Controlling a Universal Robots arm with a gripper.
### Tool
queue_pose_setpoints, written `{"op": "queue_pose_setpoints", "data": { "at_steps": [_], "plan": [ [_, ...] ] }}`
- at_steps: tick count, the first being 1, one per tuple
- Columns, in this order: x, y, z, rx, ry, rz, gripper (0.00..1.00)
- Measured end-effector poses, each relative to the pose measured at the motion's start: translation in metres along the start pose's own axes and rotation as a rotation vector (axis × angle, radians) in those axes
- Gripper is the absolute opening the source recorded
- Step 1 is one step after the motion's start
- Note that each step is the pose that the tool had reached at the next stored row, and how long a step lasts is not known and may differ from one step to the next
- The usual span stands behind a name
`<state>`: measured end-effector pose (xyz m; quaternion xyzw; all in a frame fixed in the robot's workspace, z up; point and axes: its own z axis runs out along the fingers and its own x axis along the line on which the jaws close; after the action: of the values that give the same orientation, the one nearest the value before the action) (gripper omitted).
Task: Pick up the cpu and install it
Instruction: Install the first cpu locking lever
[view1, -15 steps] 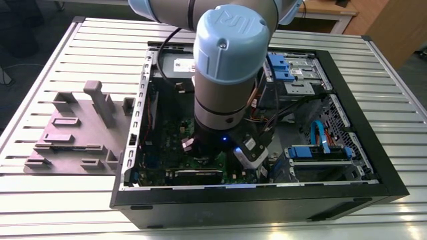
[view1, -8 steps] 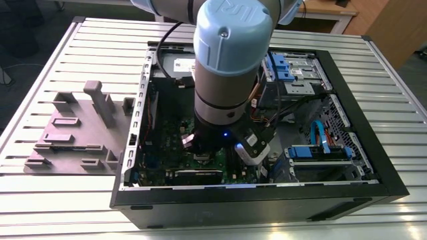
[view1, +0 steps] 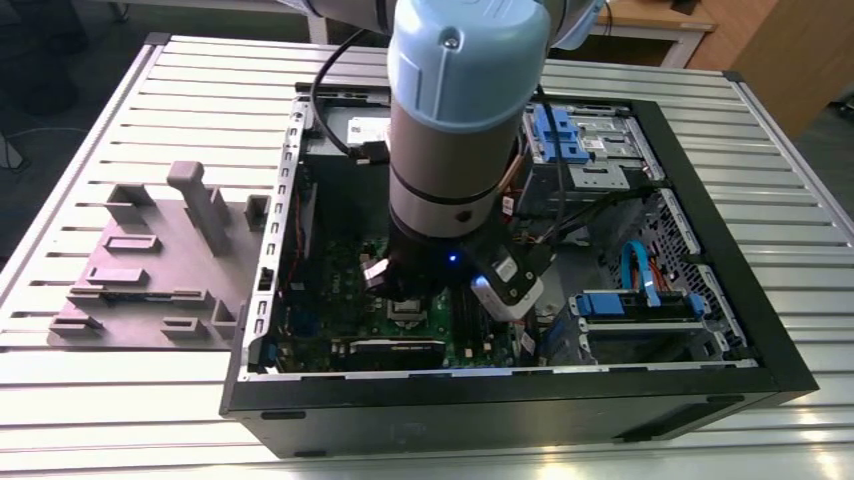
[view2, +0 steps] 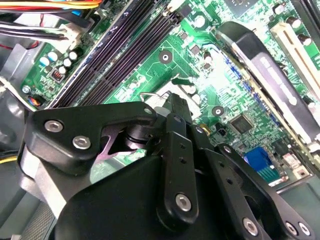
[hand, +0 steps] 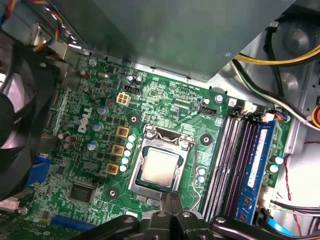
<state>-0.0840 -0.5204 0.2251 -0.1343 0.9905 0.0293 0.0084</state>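
The cpu (hand: 159, 166), a flat square with a dull silvery top, sits in its metal-framed socket (hand: 186, 145) at the centre of the first wrist view, on the glossy green motherboard (hand: 165, 97). The open black computer case (view1: 694, 225) lies on a ribbed metal table (view1: 160, 120), mid-frame in the exterior view. The arm (view1: 461, 120) reaches straight down into the case. The gripper (hand: 172, 199) hangs just beside the socket, black fingers drawn together on nothing.

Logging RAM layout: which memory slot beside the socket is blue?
In the first wrist view, the outermost slot, the one farthest from the cpu. The dark slots lie between it and the cpu.
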Motion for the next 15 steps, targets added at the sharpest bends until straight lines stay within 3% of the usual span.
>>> {"op": "queue_pose_setpoints", "data": {
  "at_steps": [5, 11, 15],
  "plan": [
    [-0.0006, 0.0021, -0.0046, -0.0002, -0.0001, 0.000, 0.10],
    [-0.0012, 0.0042, -0.0048, -0.0009, -0.0003, 0.000, 0.10],
    [-0.0012, 0.0044, -0.0049, -0.0113, -0.0032, 0.000, 0.10]
  ]
}}
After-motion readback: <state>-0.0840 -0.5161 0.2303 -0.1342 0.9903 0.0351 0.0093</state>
